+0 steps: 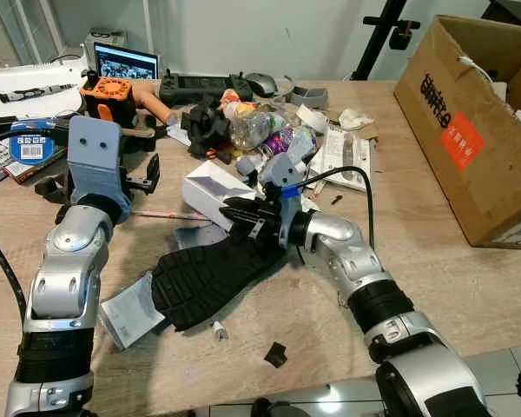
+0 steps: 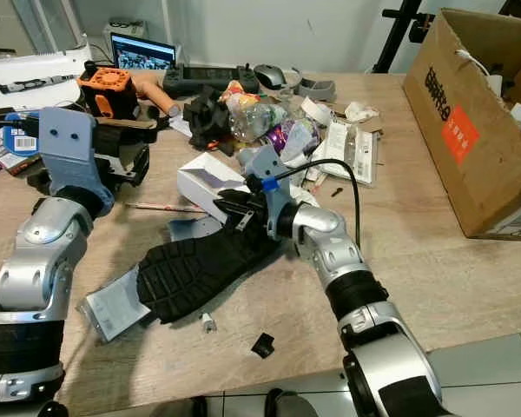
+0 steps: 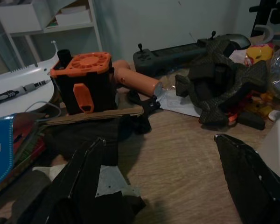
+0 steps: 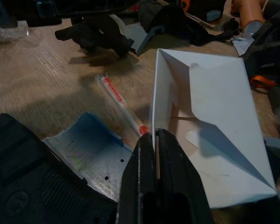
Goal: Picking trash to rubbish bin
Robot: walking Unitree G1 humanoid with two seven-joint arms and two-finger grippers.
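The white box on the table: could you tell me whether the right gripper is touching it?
Touching. In the right wrist view the right gripper has both black fingers closed on the edge of the white box, with the flap pinched between them.

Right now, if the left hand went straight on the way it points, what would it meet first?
Probably the black clamp at the end of the cardboard strip, with the orange-topped black device just beside that line. The left hand is open; depth is unclear, so the order is uncertain.
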